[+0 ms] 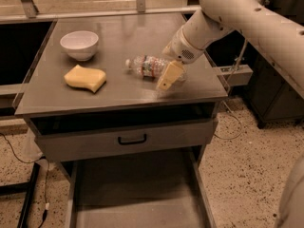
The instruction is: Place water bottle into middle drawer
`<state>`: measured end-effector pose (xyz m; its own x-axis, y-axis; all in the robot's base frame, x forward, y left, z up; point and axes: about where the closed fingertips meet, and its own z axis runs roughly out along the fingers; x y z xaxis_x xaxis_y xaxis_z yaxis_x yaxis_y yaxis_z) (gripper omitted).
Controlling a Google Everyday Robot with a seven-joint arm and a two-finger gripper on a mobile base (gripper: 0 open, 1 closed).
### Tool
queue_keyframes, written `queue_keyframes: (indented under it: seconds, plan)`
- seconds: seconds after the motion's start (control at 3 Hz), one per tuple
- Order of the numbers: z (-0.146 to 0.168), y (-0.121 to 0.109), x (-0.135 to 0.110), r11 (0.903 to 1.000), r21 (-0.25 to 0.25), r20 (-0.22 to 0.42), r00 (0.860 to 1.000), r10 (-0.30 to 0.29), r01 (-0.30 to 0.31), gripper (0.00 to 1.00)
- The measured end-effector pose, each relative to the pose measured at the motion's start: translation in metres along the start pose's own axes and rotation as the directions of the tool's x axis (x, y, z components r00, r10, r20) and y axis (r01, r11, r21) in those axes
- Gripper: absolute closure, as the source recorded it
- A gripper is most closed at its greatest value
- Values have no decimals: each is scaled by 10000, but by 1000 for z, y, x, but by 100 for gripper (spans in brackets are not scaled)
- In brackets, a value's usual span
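The water bottle (145,65) lies on its side on the table (118,32), right of the middle of the top, with its narrow end pointing left toward the bowl (80,44). The gripper (168,76) is down at the bottle's right end, touching or just beside it, with the pale arm (223,18) reaching in from the upper right. I cannot tell whether the gripper is clenched on the bottle or released; its yellowish tip covers that end.

The bottle looks clear, ribbed and probably empty or nearly so. I judge it light, thin-walled and easy to dent. It is round, so it could roll on the smooth metal top, and a hard squeeze could make it pop out sideways. The best hold seems to be across the body near the middle band, where the ribs give some grip, rather than at the narrow neck.

The band around the bottle shows red and green patches, but no words or brand can be read.

Left of the bottle, well apart, a yellow sponge (85,78) lies in front of the white bowl. Below the tabletop is a closed drawer front (156,136) with a small black handle (131,139). Under that, the middle drawer (133,194) stands pulled out, with its flat grey floor bare. The bottle is not yet in it.
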<state>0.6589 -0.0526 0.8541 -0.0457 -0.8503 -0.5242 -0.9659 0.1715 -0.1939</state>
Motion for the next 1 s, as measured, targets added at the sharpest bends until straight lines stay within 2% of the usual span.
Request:
queue_keyframes:
  seconds: [1.0]
  plan:
    - [0,0,0,10000,-1,0,10000,0,0,88]
